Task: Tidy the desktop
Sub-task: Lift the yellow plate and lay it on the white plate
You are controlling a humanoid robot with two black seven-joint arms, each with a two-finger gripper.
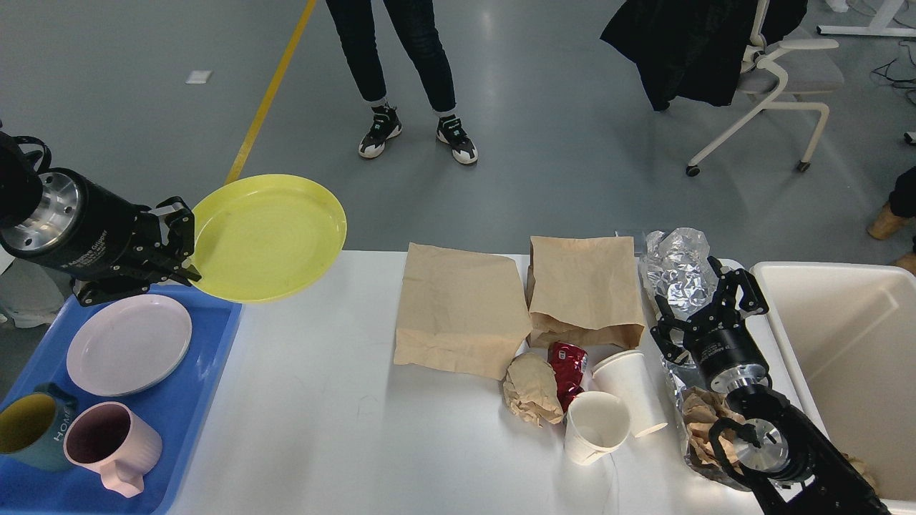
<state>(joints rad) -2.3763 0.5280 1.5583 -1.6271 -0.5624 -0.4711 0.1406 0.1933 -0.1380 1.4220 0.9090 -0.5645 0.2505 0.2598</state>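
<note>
The white desktop (343, 429) fills the lower view. My left gripper (182, 247) is shut on the rim of a yellow plate (268, 236) and holds it in the air above the desktop's far left edge, beside the blue tray (207, 350). My right gripper (705, 300) is open, its fingers spread around crumpled silver foil (676, 268) at the far right. Two brown paper bags (458, 311) (583, 286) lie flat in the middle. A crumpled paper ball (533, 390), a red wrapper (567, 365) and two white paper cups (597, 425) (630, 386) lie in front of them.
The blue tray holds a pink plate (129, 343), a pink mug (107, 443) and a teal mug (28, 429). A cream-white bin (851, 357) stands at the right. Crumpled brown paper (705, 422) lies under my right arm. A person (401, 64) and an office chair (773, 79) stand beyond the desktop.
</note>
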